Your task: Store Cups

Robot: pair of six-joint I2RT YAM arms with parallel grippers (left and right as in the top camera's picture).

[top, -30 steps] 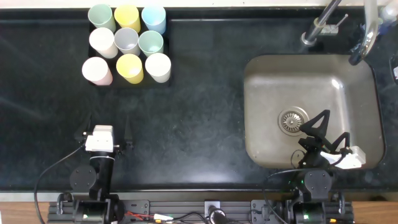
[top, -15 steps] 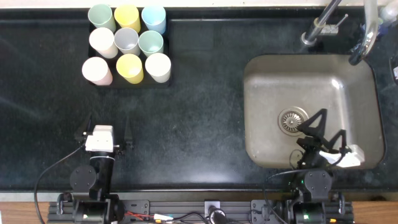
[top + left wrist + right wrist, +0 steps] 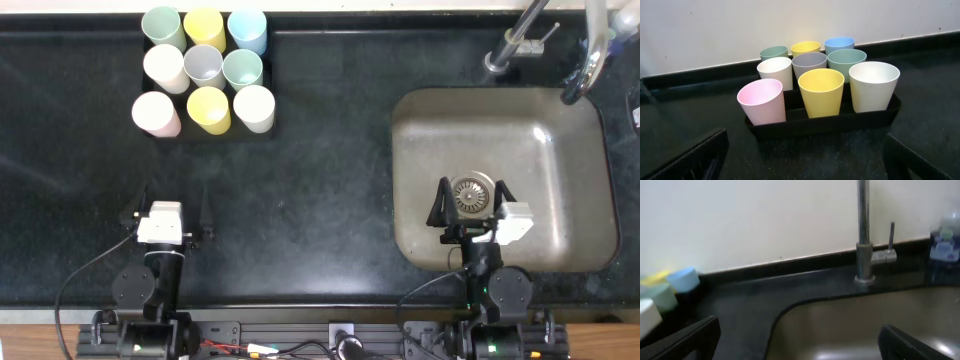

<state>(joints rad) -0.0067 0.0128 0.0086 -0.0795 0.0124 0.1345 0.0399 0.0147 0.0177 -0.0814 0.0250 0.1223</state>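
Several pastel cups stand upright in a black tray (image 3: 825,125) at the counter's back left. Among them are a pink cup (image 3: 157,113) (image 3: 762,101), a yellow cup (image 3: 208,108) (image 3: 821,92) and a white cup (image 3: 254,106) (image 3: 873,85) in the front row, and a blue cup (image 3: 247,28) (image 3: 683,279) at the back. My left gripper (image 3: 171,207) (image 3: 800,160) stands open near the counter's front edge, well short of the tray, holding nothing. My right gripper (image 3: 470,198) (image 3: 800,345) is open over the sink, empty.
A steel sink (image 3: 560,120) takes up the right side, with a drain (image 3: 472,193) and a faucet (image 3: 520,35) (image 3: 863,235) behind it. A bottle (image 3: 945,245) stands by the back wall. Black counter (image 3: 320,180) lies between tray and sink.
My right gripper has swung from pointing toward the sink's back right corner to facing the back wall, now left of where it was. The left arm and cups have not moved.
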